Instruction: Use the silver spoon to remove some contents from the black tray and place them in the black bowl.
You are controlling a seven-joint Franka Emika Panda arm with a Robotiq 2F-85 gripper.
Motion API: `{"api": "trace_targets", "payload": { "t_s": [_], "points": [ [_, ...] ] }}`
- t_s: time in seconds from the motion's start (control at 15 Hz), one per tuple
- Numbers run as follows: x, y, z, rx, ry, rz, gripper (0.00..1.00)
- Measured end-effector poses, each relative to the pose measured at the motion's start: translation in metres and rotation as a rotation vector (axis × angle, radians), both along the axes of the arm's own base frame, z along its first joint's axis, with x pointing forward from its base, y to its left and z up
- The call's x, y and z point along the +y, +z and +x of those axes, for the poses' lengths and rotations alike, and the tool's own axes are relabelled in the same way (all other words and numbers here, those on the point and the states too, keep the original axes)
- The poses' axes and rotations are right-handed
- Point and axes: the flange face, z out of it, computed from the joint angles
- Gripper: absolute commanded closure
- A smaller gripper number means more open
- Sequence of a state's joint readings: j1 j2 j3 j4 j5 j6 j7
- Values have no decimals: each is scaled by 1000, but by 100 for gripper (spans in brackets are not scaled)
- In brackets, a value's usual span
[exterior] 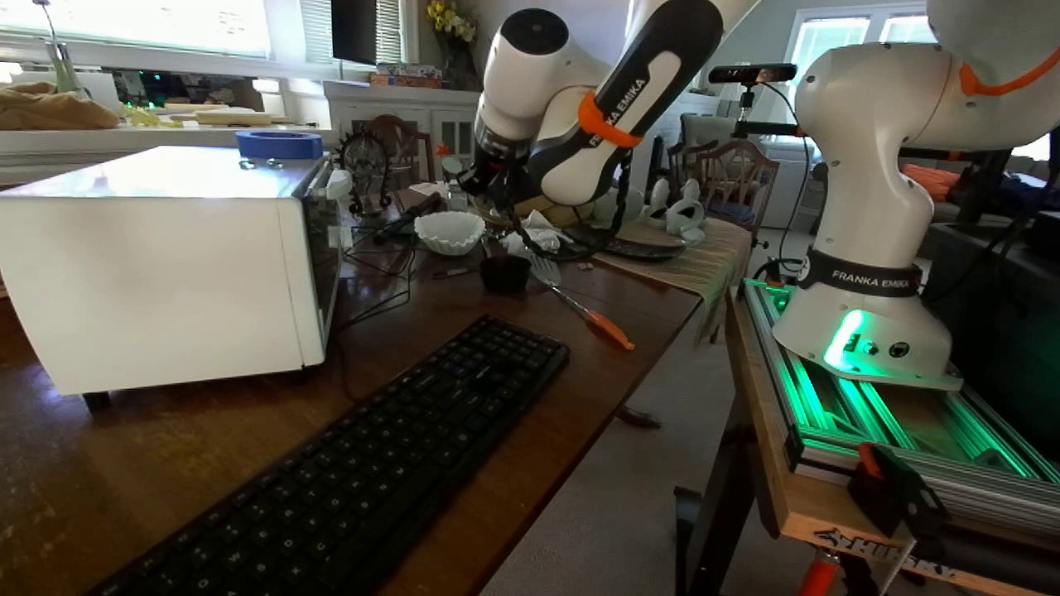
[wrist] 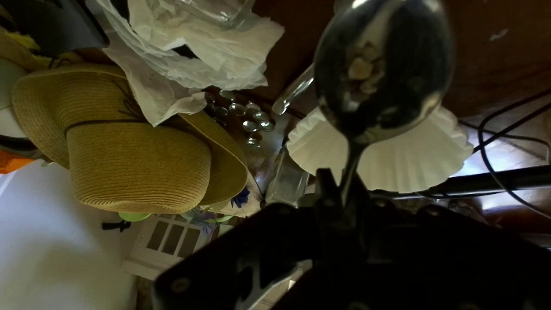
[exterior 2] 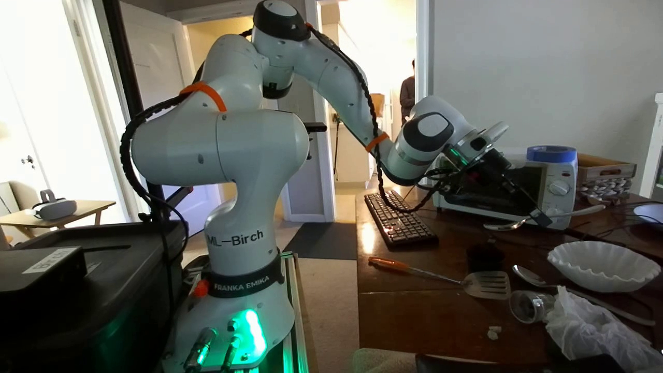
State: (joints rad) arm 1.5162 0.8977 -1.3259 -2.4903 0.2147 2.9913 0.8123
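Gripper (wrist: 344, 191) clamped on spoon (wrist: 402, 71), pale bits (wrist: 363, 71) aboard; overtilt b4 blk bowl (exterior 2: 484, 259) (right of kbd (exterior 2: 401, 220) in an exterior view) = prob spill.

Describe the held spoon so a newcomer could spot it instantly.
In an exterior view, follow the white robot arm to the tool, seen against the toaster oven. The silver spoon juts from it in mid-air. Unlike the loose spoon lying beside the scalloped white bowl, this one is gripped, and the wrist view shows pale bits in it.
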Motion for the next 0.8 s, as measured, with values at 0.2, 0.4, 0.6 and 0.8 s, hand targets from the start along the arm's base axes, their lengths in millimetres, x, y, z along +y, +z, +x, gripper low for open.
{"api": "trace_targets", "payload": {
  "t_s": [0.2, 0.4, 0.6, 0.8],
  "points": [
    [-2, -4, 0, 7, -3, -42, 98],
    [3, -8, 1, 10, 7, -83, 98],
    [13, -13, 1, 16, 20, -125, 98],
    [21, -18, -2, 18, 15, -168, 98]
  ]
}}
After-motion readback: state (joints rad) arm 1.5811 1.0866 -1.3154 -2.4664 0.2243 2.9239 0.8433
